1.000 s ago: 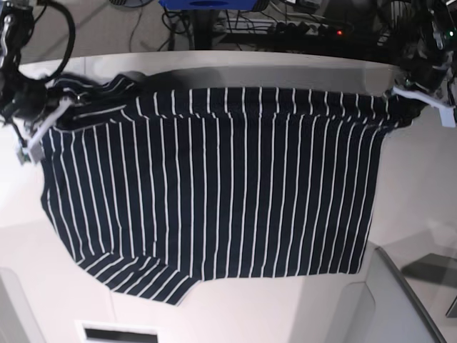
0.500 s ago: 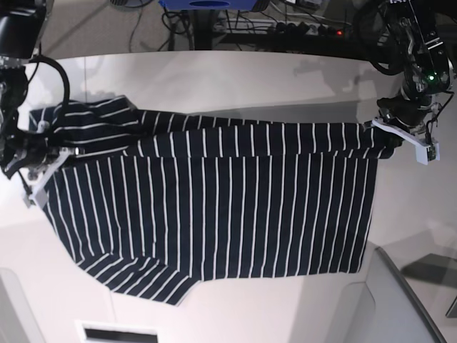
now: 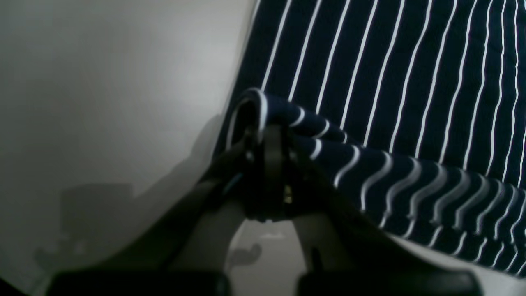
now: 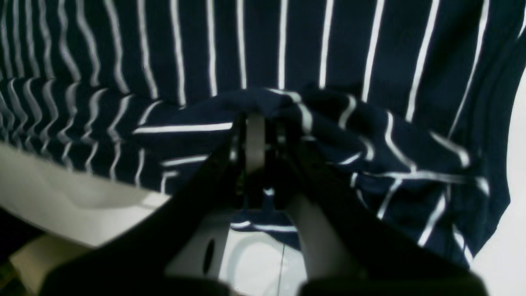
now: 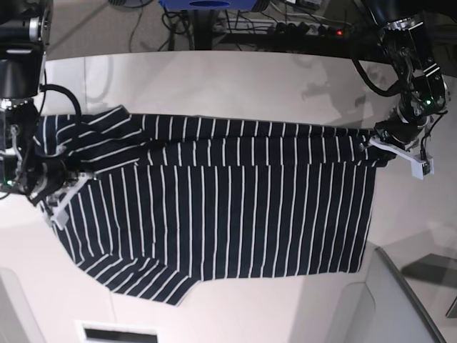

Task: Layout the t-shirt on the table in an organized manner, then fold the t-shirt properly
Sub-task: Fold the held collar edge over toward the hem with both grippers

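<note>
The dark navy t-shirt (image 5: 228, 207) with thin white stripes lies spread on the white table (image 5: 235, 78), its far edge lifted and folded toward the near edge. My left gripper (image 5: 377, 146), on the base view's right, is shut on the shirt's far right corner; the left wrist view shows the jaws (image 3: 269, 142) pinching a fold of fabric (image 3: 370, 160). My right gripper (image 5: 58, 187), on the base view's left, is shut on the shirt's left edge near the sleeve; the right wrist view shows it (image 4: 254, 131) clamping bunched fabric (image 4: 349, 135).
Cables and equipment (image 5: 285, 25) lie beyond the table's far edge. A grey panel (image 5: 400, 300) stands at the near right corner. A vent slot (image 5: 118, 334) sits at the near left edge. Bare tabletop (image 5: 421, 214) flanks the shirt on the right.
Both grippers have carried the shirt's far edge toward the near side, folding it over the body. The fold line now sits lower and the left sleeve lies spread behind the right gripper.
</note>
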You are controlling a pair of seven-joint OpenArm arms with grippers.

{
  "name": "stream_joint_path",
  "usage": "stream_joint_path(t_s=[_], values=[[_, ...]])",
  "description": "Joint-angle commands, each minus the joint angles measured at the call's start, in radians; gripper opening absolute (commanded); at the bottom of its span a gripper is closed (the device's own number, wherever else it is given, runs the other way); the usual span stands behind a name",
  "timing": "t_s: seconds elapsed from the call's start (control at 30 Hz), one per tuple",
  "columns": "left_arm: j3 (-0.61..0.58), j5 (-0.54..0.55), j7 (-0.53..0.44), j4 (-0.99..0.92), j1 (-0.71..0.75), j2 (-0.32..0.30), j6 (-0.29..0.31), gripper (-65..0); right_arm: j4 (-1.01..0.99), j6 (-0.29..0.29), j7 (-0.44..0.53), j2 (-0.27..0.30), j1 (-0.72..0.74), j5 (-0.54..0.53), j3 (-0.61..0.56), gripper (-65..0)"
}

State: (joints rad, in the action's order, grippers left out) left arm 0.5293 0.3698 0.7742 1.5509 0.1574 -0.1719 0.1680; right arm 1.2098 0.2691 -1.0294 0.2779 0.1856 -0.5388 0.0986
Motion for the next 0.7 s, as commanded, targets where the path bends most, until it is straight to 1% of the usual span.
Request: stream_joint_path(t_s=[0.0,0.1,0.17,0.37,0.5,0.57,0.67], values=[[0.004,0.004,-0.020,0.000,-0.015,-0.013,0.002,-65.0,-0.003,-0.004,0.025,0.019,0.028,-0.007,0.003,-65.0],[-0.034,0.004,-0.022,-0.040,-0.029,-0.033,-0.002,-65.0,-0.035,-0.006,0.059,0.021,0.036,-0.007,0.003,-65.0],[-0.062,0.004,-0.025,-0.060,-0.043,-0.042,-0.002,-65.0,-0.037,-0.006,0.062,0.021,0.045,-0.007,0.003,-65.0],[-0.062,0.001,-0.025,-0.076,-0.071,-0.044,-0.003,-65.0,-0.035,-0.006,0.054,0.016,0.065,-0.007,0.002,-65.0],[-0.071,-0.114,-0.025,-0.077,-0.086,-0.041,-0.003,-65.0,-0.035,-0.004,0.054,0.014,0.068,-0.007,0.002,-65.0],[-0.073,-0.150,-0.025,-0.077,-0.086,-0.028,0.000,-65.0,-0.035,-0.001,0.054,0.014,0.078,-0.007,-0.001,-65.0],[-0.073,-0.162,-0.025,-0.077,-0.088,-0.024,0.000,-65.0,-0.035,-0.001,0.064,0.016,0.091,-0.008,-0.089,-65.0]])
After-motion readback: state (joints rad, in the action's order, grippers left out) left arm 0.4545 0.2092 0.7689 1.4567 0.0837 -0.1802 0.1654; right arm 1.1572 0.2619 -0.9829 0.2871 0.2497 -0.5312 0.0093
